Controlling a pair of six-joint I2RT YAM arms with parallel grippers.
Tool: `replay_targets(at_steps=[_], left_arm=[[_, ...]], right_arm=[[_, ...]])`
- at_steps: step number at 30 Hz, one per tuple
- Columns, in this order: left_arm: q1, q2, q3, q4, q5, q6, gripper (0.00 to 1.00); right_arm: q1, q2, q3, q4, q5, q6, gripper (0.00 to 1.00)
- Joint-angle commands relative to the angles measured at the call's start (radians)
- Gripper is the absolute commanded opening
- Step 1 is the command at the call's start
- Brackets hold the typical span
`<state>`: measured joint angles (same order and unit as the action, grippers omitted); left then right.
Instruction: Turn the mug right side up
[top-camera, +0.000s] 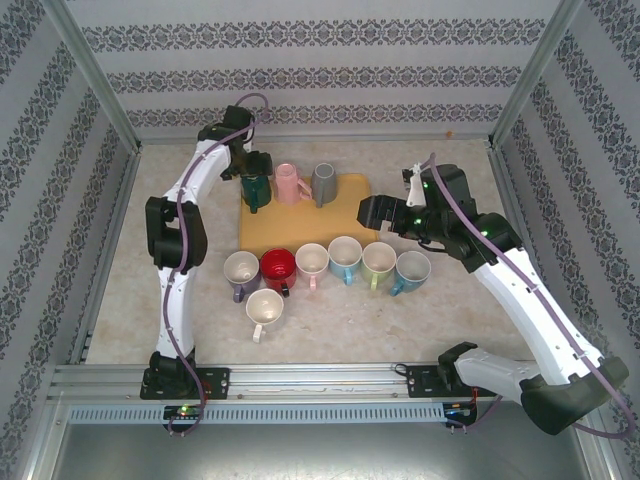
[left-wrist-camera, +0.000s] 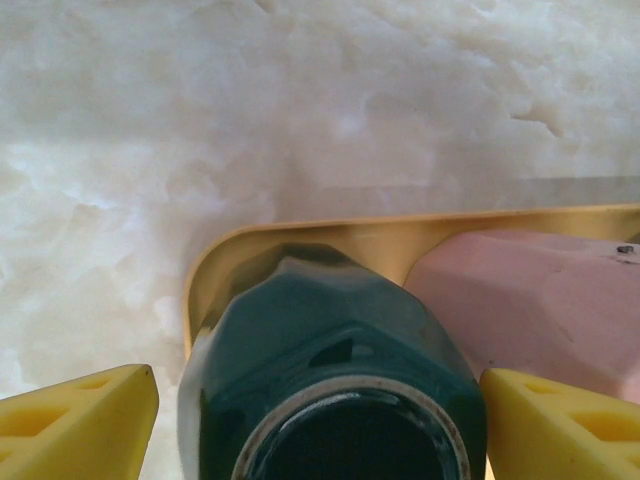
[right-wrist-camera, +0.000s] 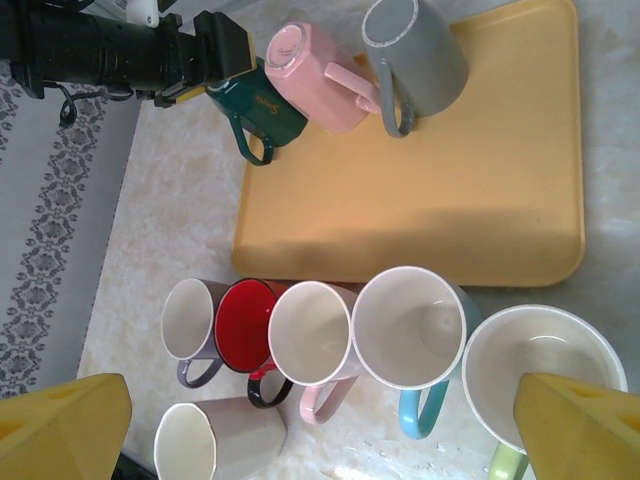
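Table (top-camera: 110, 300): pale stone top, yellow tray (top-camera: 300, 228) near its far edge.
Green mug (right-wrist-camera: 262, 105): upside down, tray's far left corner, beside pink mug (right-wrist-camera: 310, 75).
Left gripper (left-wrist-camera: 320, 425): wide, astride this mug.
Right gripper (top-camera: 372, 212): wide, empty.
Risk: we fear turning it knocks the pink mug over.

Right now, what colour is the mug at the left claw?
Dark green mug; left wrist view shows best.

A dark green mug (top-camera: 256, 188), pink mug (top-camera: 289, 183), grey mug (top-camera: 323, 183) and yellow tray (top-camera: 300, 227).
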<state>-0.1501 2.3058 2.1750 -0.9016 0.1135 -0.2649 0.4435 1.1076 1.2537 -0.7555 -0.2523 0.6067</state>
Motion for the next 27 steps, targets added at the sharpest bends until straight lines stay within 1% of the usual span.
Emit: replay_targets(at_steps=[1, 10, 13, 15, 18, 22, 27], left_arm=[[0.003, 0.039, -0.010, 0.020, 0.017, -0.002, 0.82], [0.003, 0.071, -0.035, 0.020, 0.006, -0.016, 0.80], [0.003, 0.074, -0.033, 0.010, 0.005, -0.027, 0.74], [0.003, 0.062, -0.031, 0.004, 0.003, -0.029, 0.67], [0.004, 0.032, -0.030, 0.006, -0.003, -0.029, 0.60], [0.003, -0.008, -0.019, -0.002, -0.010, -0.040, 0.56], [0.005, -0.063, -0.005, -0.016, -0.007, -0.059, 0.55]], right_arm=[[0.011, 0.000, -0.016, 0.010, -0.008, 0.016, 0.98], [0.011, 0.004, -0.023, 0.016, -0.017, 0.015, 0.98], [0.010, 0.005, -0.025, 0.019, -0.020, 0.019, 0.98], [0.011, 0.002, -0.022, 0.022, -0.020, 0.021, 0.98], [0.011, -0.003, -0.019, 0.022, -0.019, 0.019, 0.97], [0.011, -0.011, -0.023, 0.028, -0.019, 0.025, 0.97], [0.011, -0.017, -0.022, 0.037, -0.018, 0.028, 0.97]])
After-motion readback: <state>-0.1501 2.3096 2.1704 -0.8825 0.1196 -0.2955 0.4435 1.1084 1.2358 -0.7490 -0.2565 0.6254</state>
